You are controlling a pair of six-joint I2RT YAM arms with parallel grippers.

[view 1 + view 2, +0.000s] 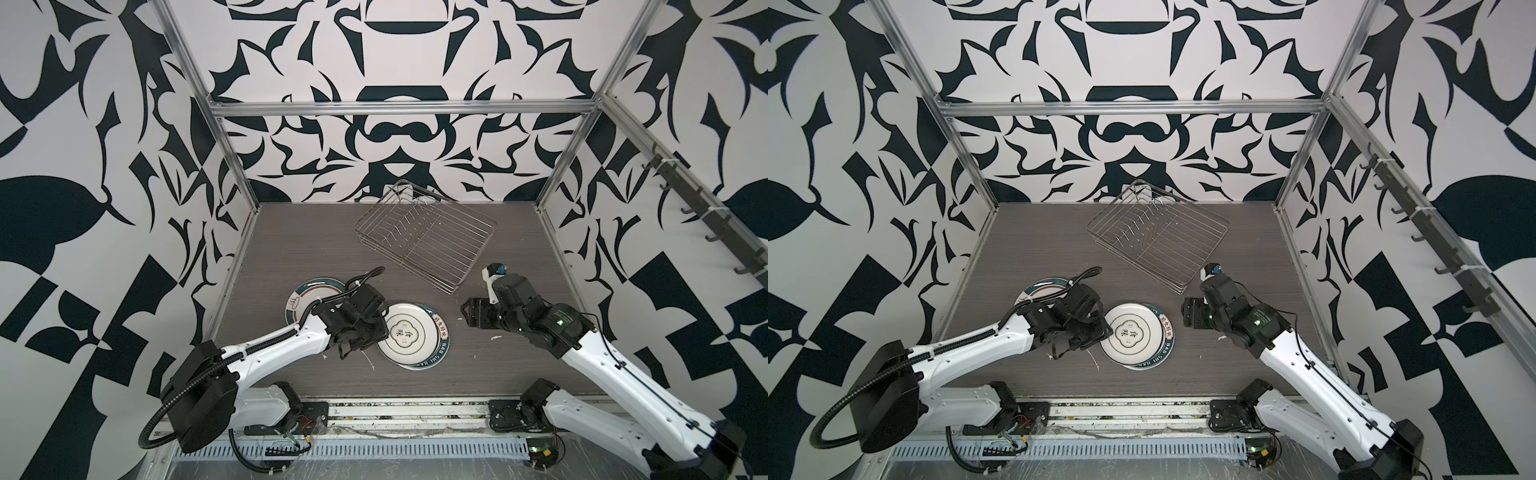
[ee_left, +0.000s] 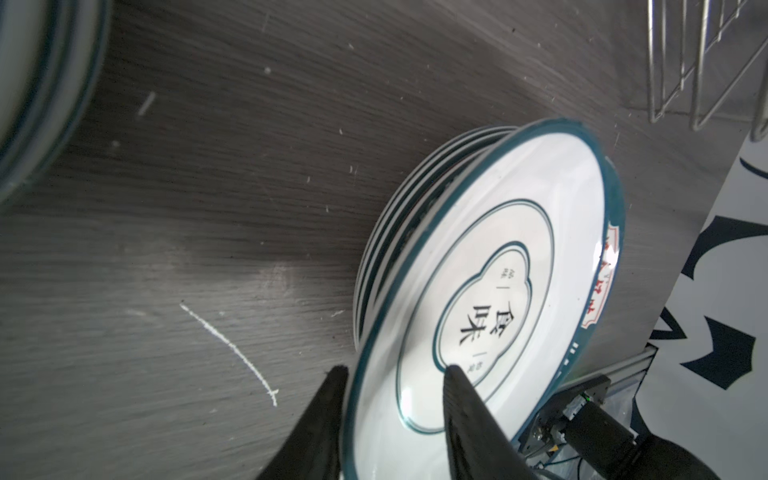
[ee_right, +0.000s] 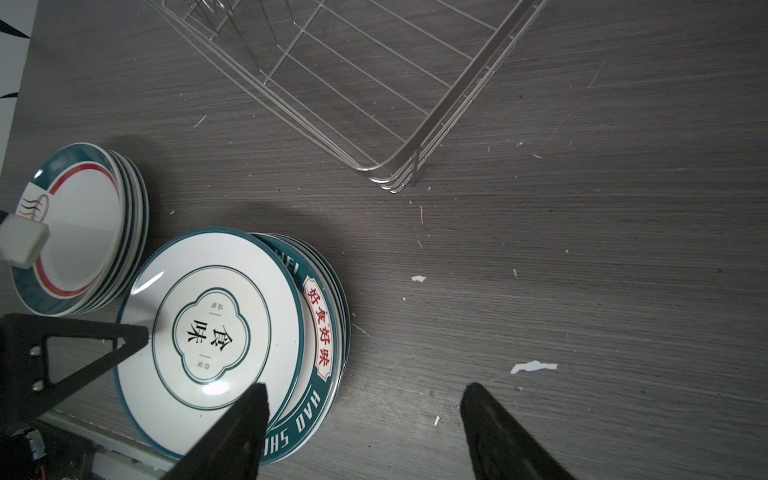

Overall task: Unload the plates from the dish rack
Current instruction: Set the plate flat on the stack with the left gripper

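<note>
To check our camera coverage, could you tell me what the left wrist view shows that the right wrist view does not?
Left wrist only: the left end effector open, its fingers straddling the top plate at its rim. Right wrist only: the right end effector open and empty, the dish rack, its grid floor plateless, the red-arc plate face-up. Both: the top plate with black characters, on its stack.

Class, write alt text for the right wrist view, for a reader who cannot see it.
Two stacks of teal-rimmed white plates sit on a dark wood-grain table, the larger stack topped by a Chinese-character plate. An empty wire dish rack stands nearby; the right pincer hangs open.
</note>
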